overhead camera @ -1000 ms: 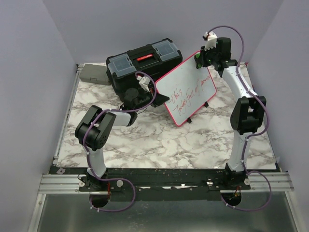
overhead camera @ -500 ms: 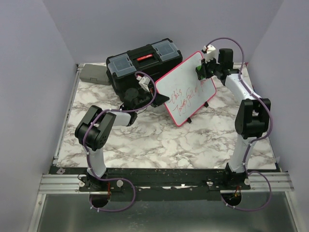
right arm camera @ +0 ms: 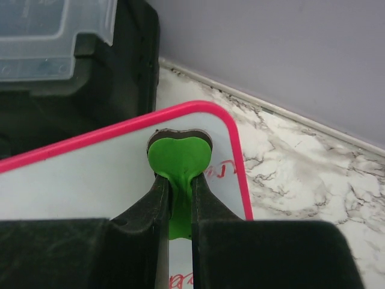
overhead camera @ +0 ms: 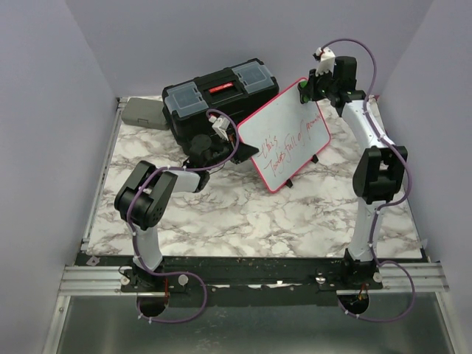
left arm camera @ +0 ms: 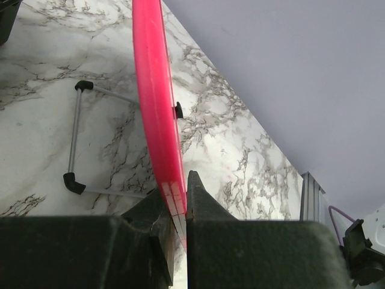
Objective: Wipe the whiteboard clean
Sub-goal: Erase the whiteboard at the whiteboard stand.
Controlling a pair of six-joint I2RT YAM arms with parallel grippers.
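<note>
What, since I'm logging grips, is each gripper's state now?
Left gripper: shut on the whiteboard edge.
Right gripper: shut on the green eraser.

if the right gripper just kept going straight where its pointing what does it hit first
The whiteboard. The right gripper is shut on a green eraser whose head lies over the board's top corner, so the white face likely comes first; depth is unclear.

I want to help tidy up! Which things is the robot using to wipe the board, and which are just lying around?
For the job: whiteboard, held at its edge by the left hand; green eraser, pinched in the right hand.
Just lying about: black toolbox; grey case beside it.
</note>
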